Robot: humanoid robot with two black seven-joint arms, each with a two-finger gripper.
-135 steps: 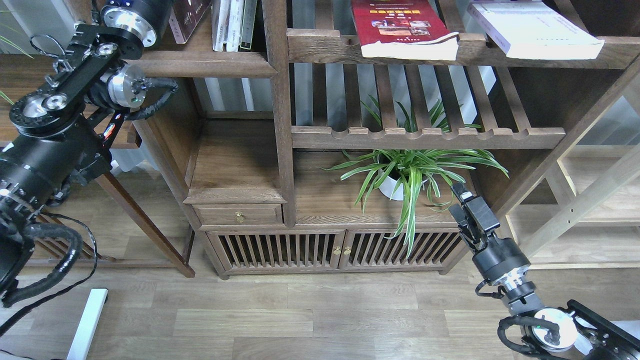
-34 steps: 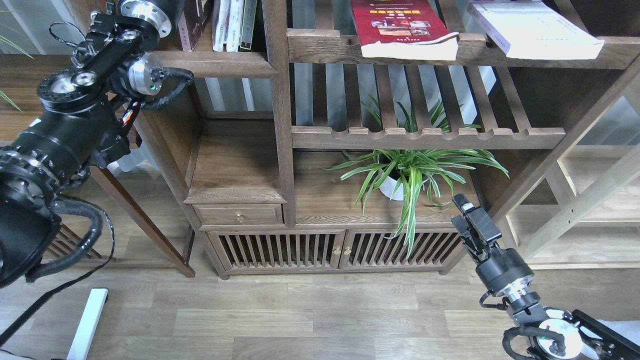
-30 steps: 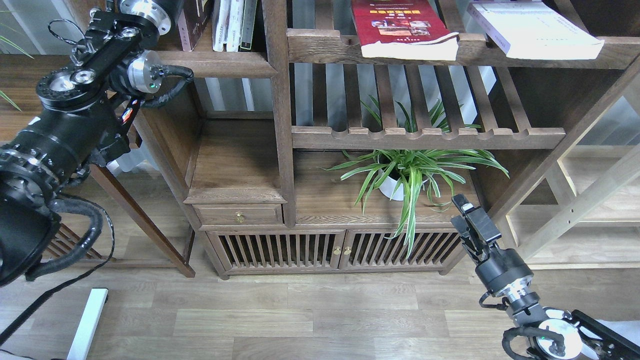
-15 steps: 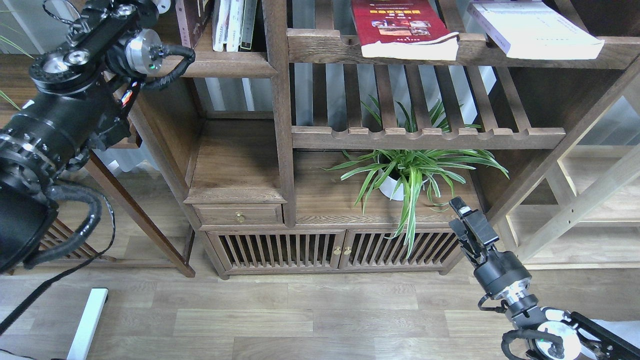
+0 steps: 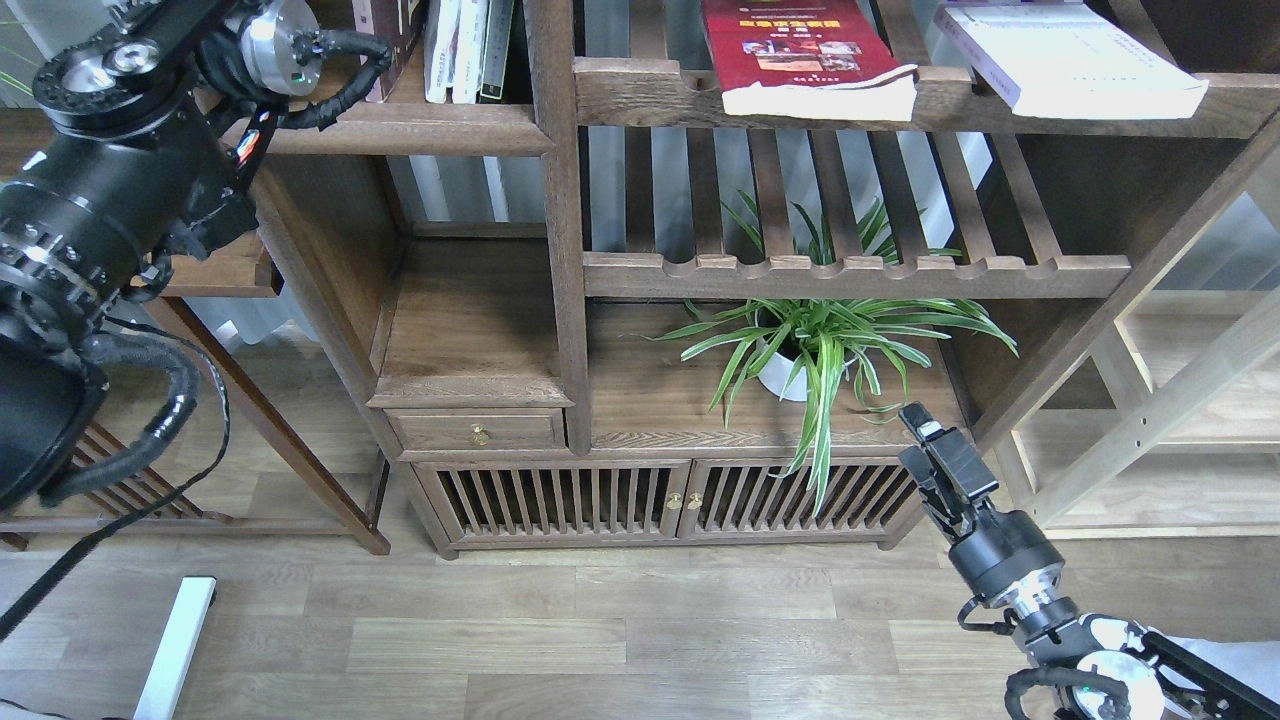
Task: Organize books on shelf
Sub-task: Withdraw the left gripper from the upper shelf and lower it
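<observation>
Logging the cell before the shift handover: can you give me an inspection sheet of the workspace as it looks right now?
Surface: solid dark-brown wooden shelf board at upper left, upright books on it.
Job's things: red paperback with yellow title band and plain white paperback lie flat on the top slatted rack, overhanging its front rail; dark maroon book mostly hidden by the left arm.
Clutter: green striped potted plant in the lower compartment.
Grippers: right tool low beside the cabinet, empty; left tool out of view.
Cables: black corrugated hoses along the left arm.
Surroundings: wood-plank floor.

shelf (image 5: 420,128) — upright books (image 5: 465,45), maroon book (image 5: 385,30)
</observation>
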